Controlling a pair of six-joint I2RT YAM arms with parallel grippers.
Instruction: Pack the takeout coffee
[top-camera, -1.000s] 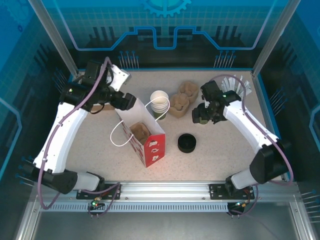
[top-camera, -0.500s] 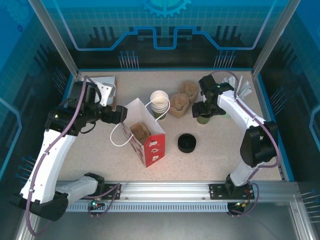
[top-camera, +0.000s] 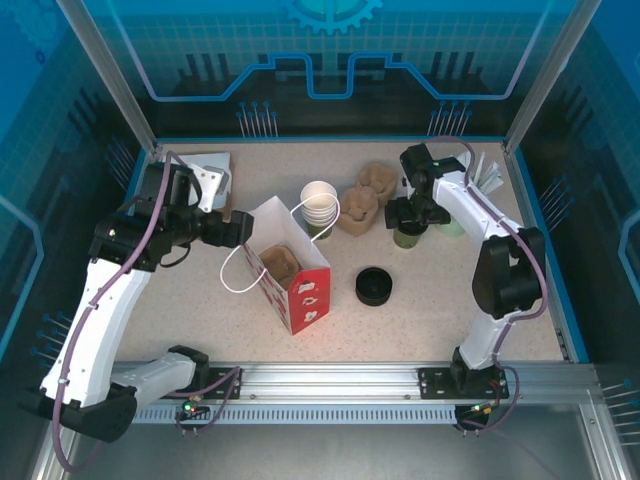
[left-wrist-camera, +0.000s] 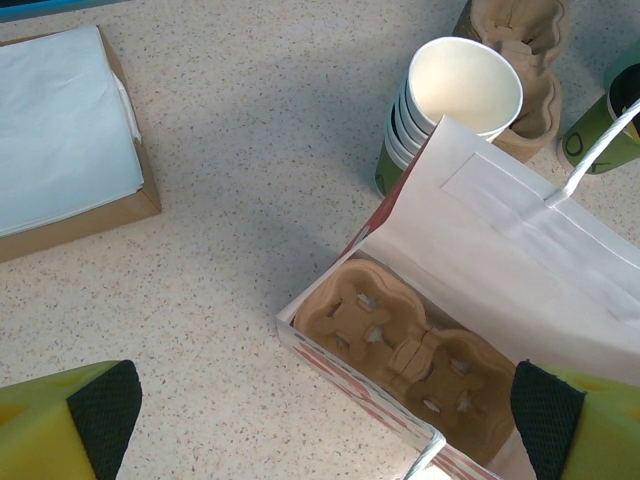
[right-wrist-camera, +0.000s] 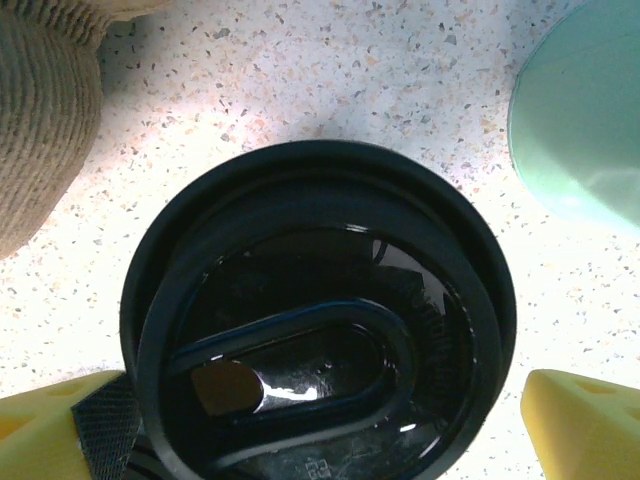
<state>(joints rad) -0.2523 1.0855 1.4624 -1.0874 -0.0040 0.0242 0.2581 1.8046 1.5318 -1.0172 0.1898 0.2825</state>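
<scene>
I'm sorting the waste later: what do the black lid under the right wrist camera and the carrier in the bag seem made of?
The black lid looks like glossy moulded plastic: sharp highlights, crisp raised ridges. The carrier in the bag looks like matte brown moulded pulp, probably paper fibre: dull, soft-edged pressed shapes.

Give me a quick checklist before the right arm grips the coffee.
1. Right gripper open: ok.
2. Fingers either side of the coffee: ok.
3. Lid on: ok.
4. Grip height on the cup wall: cannot tell.
5. Bag mouth open: ok.
6. Carrier in the bag, both pockets free: ok.
</scene>
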